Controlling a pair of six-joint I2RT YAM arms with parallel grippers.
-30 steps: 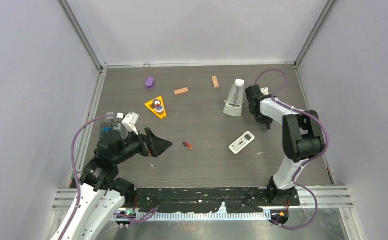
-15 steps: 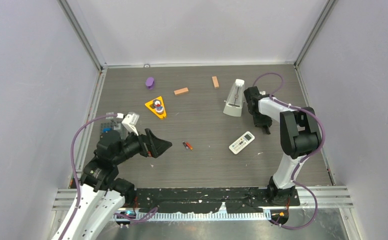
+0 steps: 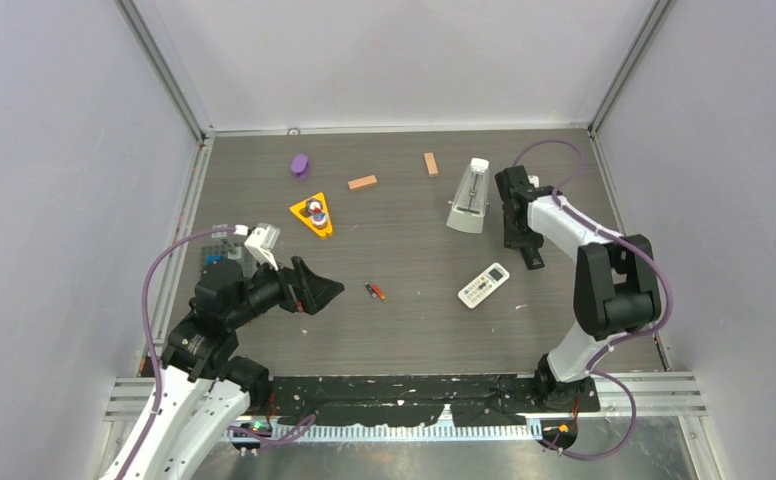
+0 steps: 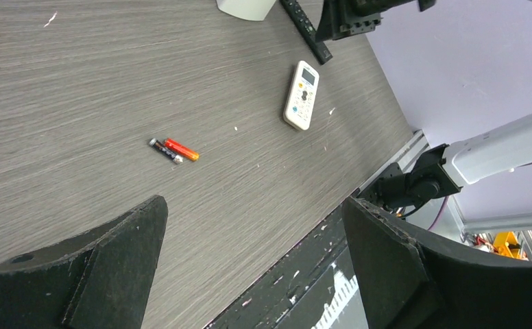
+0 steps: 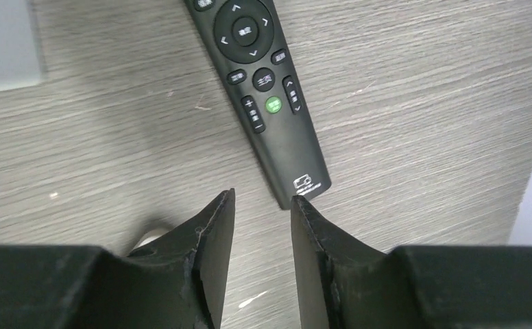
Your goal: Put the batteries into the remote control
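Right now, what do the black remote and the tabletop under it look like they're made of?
Black remote: likely matte plastic, even dull sheen, moulded buttons. Tabletop: probably grey wood-grain laminate, fine streaks, flat low-gloss surface.

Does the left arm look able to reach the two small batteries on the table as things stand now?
Probably yes. The left gripper is open and points toward the batteries. Only bare table lies between them, so nothing seems to block the way.
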